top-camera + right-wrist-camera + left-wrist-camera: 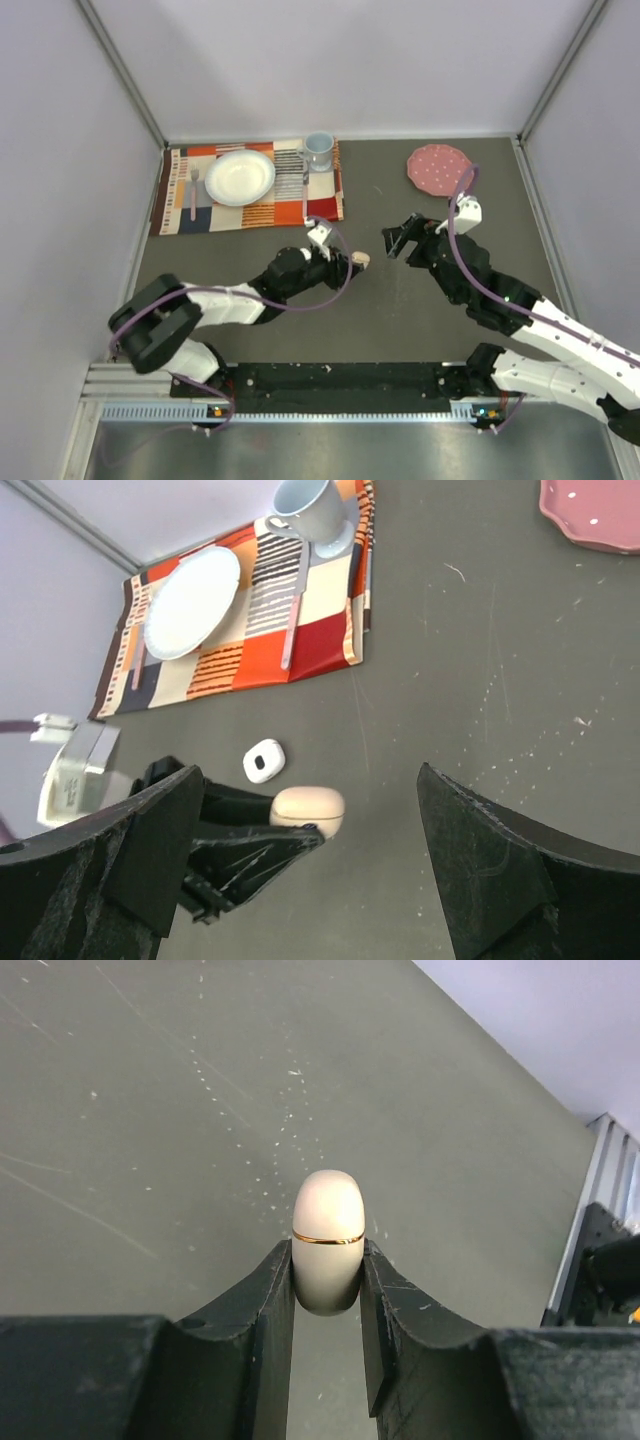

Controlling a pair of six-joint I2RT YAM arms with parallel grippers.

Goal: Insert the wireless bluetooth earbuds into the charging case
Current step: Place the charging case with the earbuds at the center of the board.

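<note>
One case [328,1208] endwise in left tool [327,1248]

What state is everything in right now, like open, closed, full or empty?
left gripper: jaws shut on the charging case.
right gripper: jaws open, holding nothing.
charging case: lid closed, gripped.
small white case: loose on the table.
mug: upright.
white plate: empty.
pink plate: empty.

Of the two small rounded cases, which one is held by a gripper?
The cream egg-shaped case with a thin gold band, clamped between the left gripper's fingers. The smaller white case with a dark spot lies free on the table.
</note>
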